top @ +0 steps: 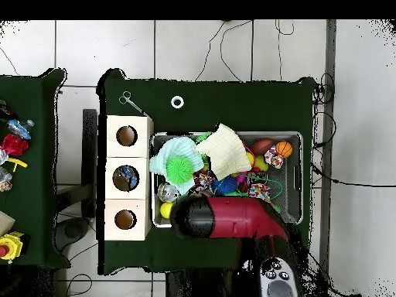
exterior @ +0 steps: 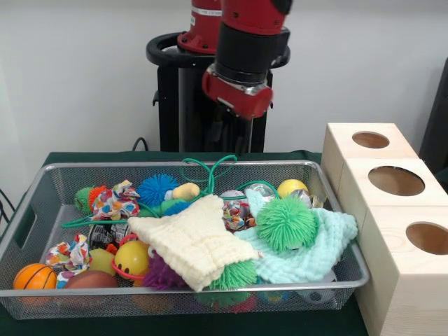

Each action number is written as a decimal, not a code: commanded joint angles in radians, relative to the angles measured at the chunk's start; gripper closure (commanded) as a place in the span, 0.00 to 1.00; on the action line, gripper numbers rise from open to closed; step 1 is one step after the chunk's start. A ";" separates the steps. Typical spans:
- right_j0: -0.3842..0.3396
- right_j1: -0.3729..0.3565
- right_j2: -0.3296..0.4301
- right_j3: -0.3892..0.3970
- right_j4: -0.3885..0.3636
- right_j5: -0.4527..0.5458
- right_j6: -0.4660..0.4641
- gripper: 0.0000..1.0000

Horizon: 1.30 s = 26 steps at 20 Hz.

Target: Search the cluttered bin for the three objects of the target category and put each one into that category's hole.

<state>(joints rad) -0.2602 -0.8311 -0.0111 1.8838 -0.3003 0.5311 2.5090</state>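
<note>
— Condition of the bin (exterior: 329,183)?

— Shallow rectangular basket of silvery wire mesh, level on the green cloth, with a handle cut-out in one end wall. It is heaped with soft toys, balls and cloths.

— Position against the arm's end (exterior: 238,91)?

— In the front view it sits below and in front of it (fingers not discernible); overhead, the arm overhangs its robot-side edge (top: 224,223).

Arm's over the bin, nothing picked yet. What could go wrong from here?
1. The cream cloth and mint cloth drape over toys in the bin, so targets may stay hidden, or a grasp could drag cloth along.
2. The green cord loops over the far rim; it might snag a lifted toy.
3. The green spiky ball sits high on the pile and may roll if nudged.
</note>
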 commanded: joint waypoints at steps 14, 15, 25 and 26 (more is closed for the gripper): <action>-0.361 -0.183 0.380 0.064 -0.107 0.238 -0.628 0.00; -0.364 -0.168 0.381 0.040 -0.116 0.244 -0.621 0.00; -0.300 0.028 0.371 -0.174 -0.134 0.213 -0.467 0.00; -0.295 0.038 0.368 -0.189 -0.135 0.209 -0.458 0.00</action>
<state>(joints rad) -0.5687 -0.8895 0.2711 1.8064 -0.3660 0.6610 2.2343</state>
